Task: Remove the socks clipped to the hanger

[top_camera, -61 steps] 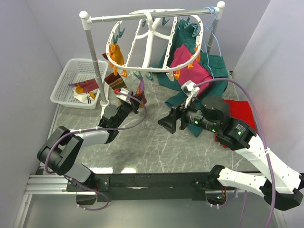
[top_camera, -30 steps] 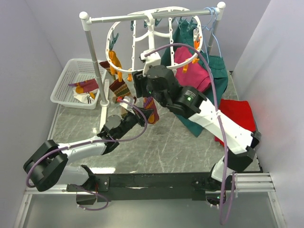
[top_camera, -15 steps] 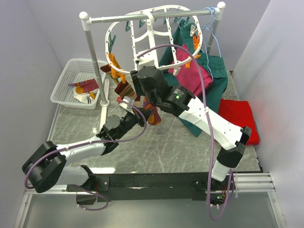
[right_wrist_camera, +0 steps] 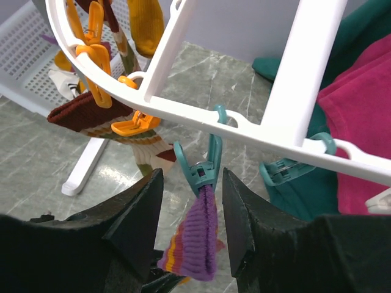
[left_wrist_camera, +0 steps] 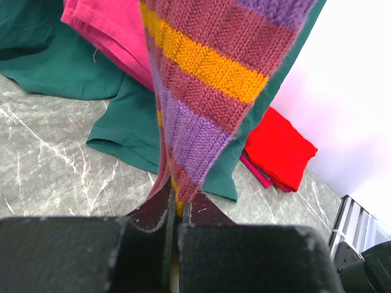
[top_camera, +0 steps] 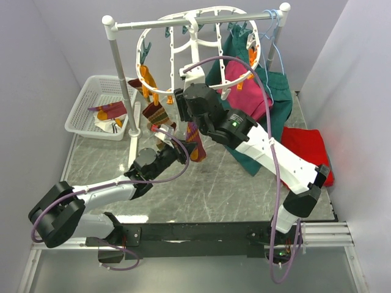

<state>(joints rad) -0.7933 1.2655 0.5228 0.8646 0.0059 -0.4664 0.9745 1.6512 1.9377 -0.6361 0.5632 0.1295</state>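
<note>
1. Left gripper (left_wrist_camera: pixel 174 207) pinches the middle of the sock (left_wrist_camera: pixel 201 91), pulling it taut below the hanger (right_wrist_camera: pixel 183 115).
2. Right gripper (right_wrist_camera: pixel 192 204), jaws spread, straddles the teal clip (right_wrist_camera: pixel 204 168) holding that sock, apparently to squeeze it open.

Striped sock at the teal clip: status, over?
Left gripper shut on striped sock. Right gripper open around teal clip. Sock not yet off hanger. Nothing obstructing.

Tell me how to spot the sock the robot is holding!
Find the big white oval hanger under the rail. On its near rim, one teal clip grips a sock whose middle is in the left gripper. It is striped purple, maroon and orange, and neighbouring socks hang from orange clips.
</note>
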